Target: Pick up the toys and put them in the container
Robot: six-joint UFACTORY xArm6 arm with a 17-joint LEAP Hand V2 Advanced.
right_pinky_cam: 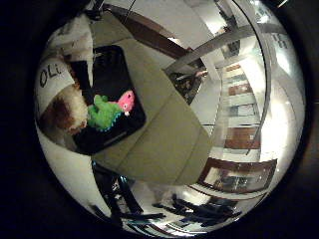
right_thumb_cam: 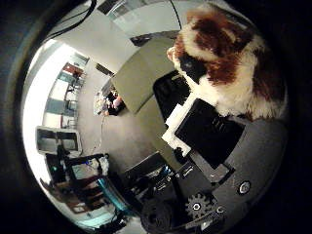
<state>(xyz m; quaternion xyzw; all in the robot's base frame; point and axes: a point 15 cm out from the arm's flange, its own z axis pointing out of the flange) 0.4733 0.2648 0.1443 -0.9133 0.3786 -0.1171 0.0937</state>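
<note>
A brown and white plush toy [right_thumb_cam: 229,63] fills much of the thumb side view, close against my palm. My right hand [right_thumb_cam: 204,131] has its black and white fingers curled against it, and the toy hangs above the table. Below lies a black container [right_pinky_cam: 112,69] on an olive-green table [right_pinky_cam: 164,134]. Inside the container lies a green plush toy [right_pinky_cam: 103,114] with a pink head. The held toy covers one end of the container in the little finger side view.
The table's edge runs just past the container, with pale floor beyond. Black frame legs [right_pinky_cam: 119,199] stand on the floor beside the table. Shelving with brown panels [right_pinky_cam: 239,114] lines the room's far side.
</note>
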